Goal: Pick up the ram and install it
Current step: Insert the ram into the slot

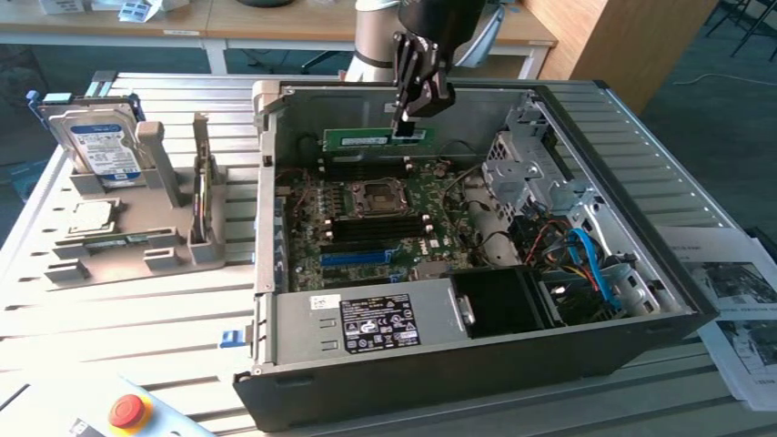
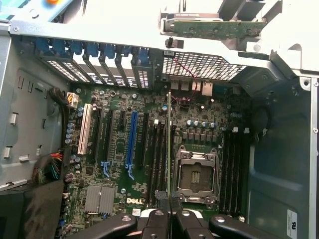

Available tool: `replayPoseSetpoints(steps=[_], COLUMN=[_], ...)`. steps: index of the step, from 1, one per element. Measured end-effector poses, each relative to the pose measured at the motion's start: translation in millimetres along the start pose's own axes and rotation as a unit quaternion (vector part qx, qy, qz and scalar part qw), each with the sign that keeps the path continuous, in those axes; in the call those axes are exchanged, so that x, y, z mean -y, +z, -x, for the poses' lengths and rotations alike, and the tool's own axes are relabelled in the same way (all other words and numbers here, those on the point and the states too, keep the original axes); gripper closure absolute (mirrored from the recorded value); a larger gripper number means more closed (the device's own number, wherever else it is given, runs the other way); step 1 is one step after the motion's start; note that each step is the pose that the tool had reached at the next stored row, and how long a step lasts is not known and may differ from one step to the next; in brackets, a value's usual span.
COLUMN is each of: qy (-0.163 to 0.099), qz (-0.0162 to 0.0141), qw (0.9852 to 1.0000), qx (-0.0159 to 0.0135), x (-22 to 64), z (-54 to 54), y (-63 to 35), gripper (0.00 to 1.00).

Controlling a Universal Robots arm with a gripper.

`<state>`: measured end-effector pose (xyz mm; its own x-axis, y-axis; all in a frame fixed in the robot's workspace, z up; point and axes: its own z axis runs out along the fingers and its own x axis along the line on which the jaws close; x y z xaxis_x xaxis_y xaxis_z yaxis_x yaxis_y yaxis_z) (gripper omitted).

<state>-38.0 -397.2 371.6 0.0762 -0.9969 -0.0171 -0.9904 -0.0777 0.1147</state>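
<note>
The ram [image 1: 370, 138] is a long green circuit-board stick held level inside the open computer case [image 1: 273, 273], above the motherboard [image 1: 364, 237]. My gripper [image 1: 410, 126] comes down from above and is shut on the stick's end toward the exterior view's right. In the wrist view the ram [image 2: 169, 144] shows edge-on as a thin line running out from between my fingers [image 2: 158, 221]. It hangs over the black memory slots [image 2: 158, 149] beside the CPU socket [image 2: 195, 172]. I cannot tell whether it touches a slot.
A grey fixture [image 1: 122, 250] on the exterior view's left holds a hard drive [image 1: 104, 146] and a CPU chip [image 1: 91, 217]. The power supply [image 1: 377, 323] and cables [image 1: 589, 259] fill the case's near side. A red button [image 1: 127, 410] and papers [image 1: 741, 305] lie on the table.
</note>
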Motion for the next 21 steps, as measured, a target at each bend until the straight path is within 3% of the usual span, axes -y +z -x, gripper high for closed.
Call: replayPoseSetpoints(steps=[10, 21], qy=[0.000, 0.000], qz=[0.0000, 0.0000], qw=[1.0000, 1.0000], qx=[0.0000, 0.0000], x=[0.0, 1.6], z=[0.0, -0.2], y=[0.1, 13.8], gripper=[0.88, 0.88])
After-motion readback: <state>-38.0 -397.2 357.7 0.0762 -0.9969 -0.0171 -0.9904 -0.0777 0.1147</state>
